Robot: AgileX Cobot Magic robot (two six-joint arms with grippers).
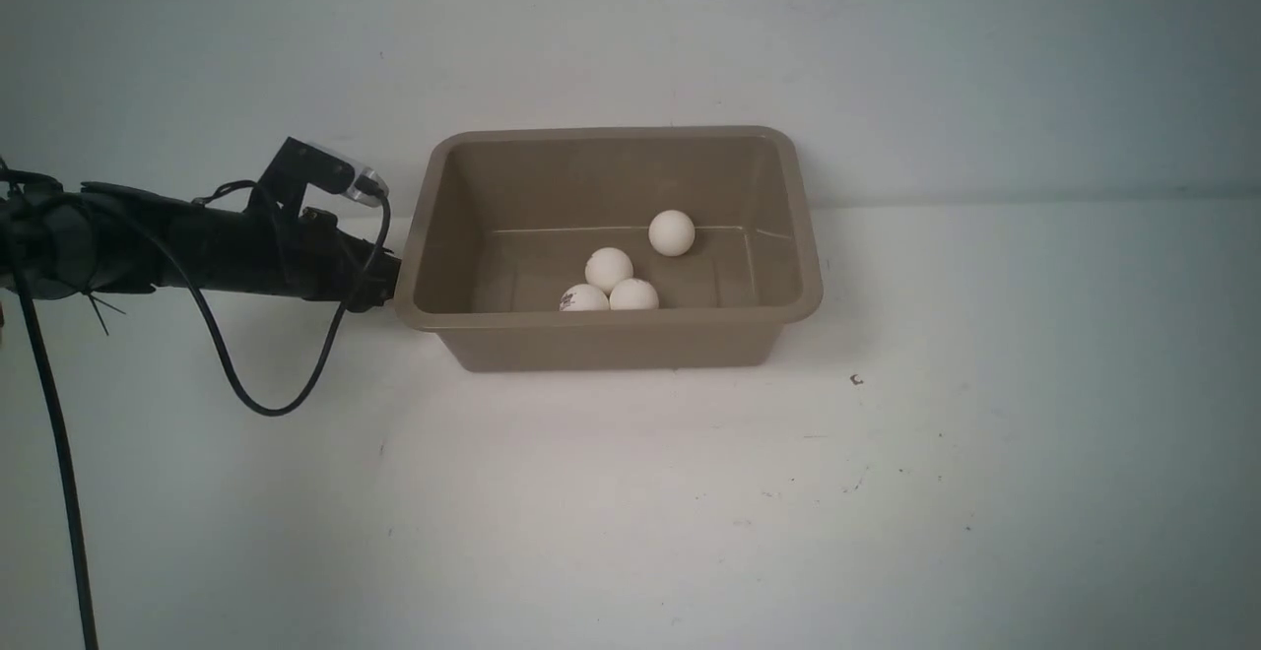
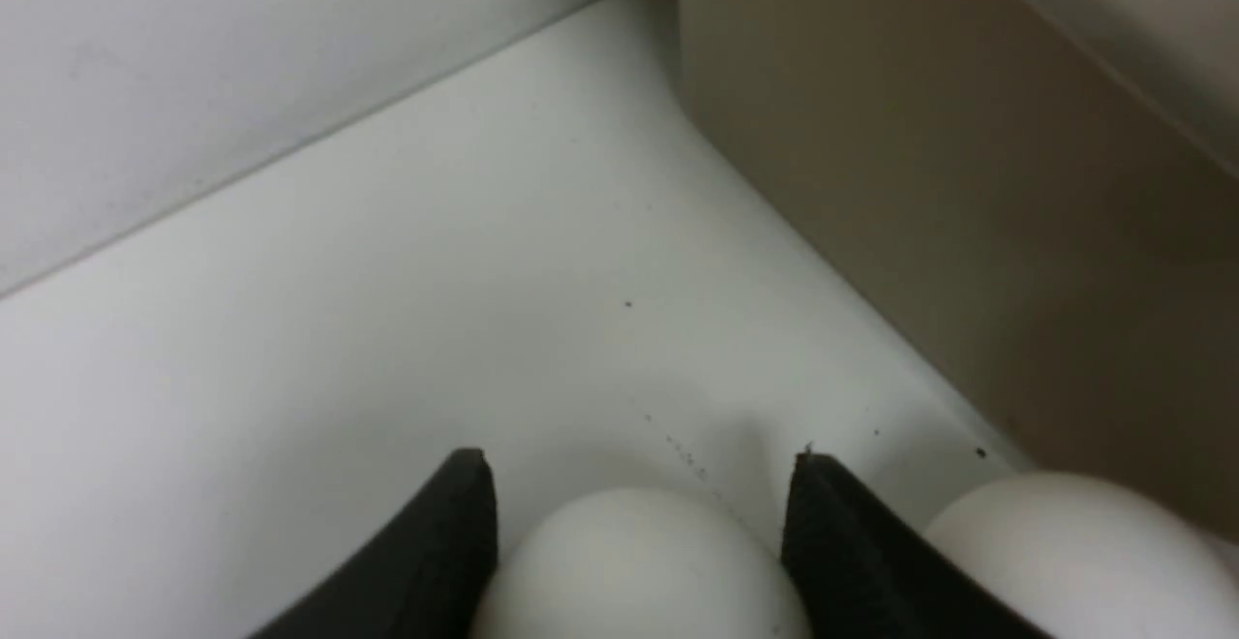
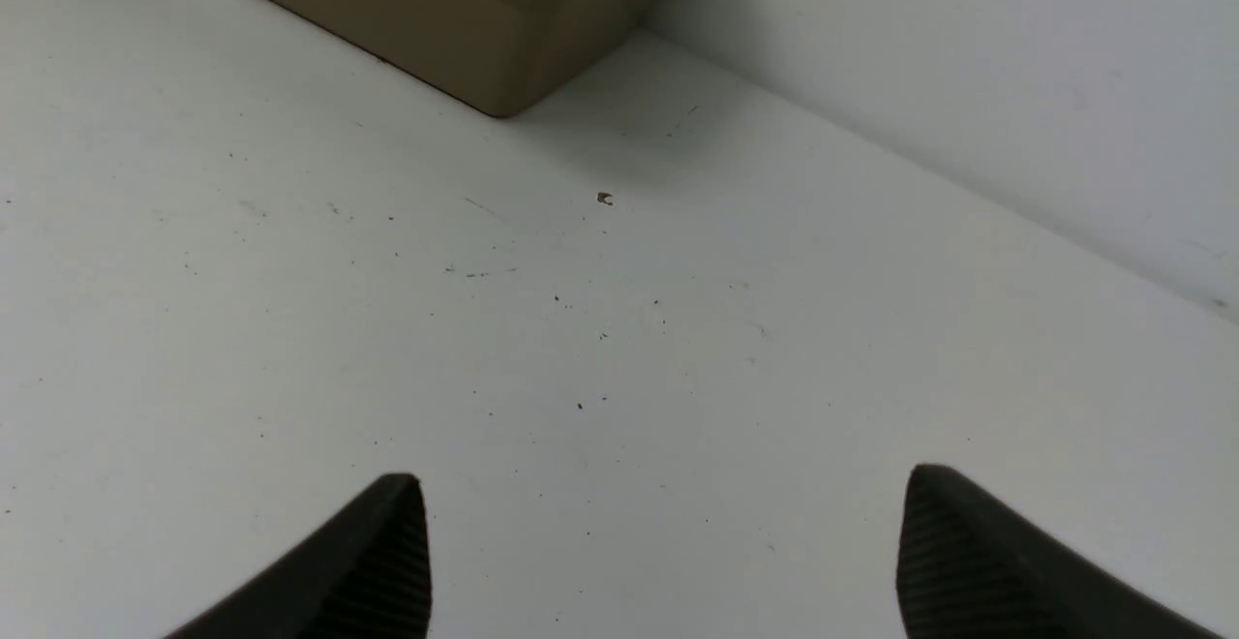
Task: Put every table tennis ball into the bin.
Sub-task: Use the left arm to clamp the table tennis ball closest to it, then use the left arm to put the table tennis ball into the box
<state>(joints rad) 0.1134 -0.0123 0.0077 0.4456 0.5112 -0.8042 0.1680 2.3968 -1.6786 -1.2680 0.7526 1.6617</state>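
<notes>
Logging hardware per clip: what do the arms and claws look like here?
The left arm is black, with loose black cables looping below it, zip ties, and a black wrist bracket capped by a silvery piece. The left claw and right claw have black, tapering fingers with finely ribbed inner faces.

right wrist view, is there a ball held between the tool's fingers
No, the right tool stands wide open, with only the white table showing between its fingers.

Smooth ball (image 2: 639,562), matt plastic bin (image 1: 611,347)
</notes>
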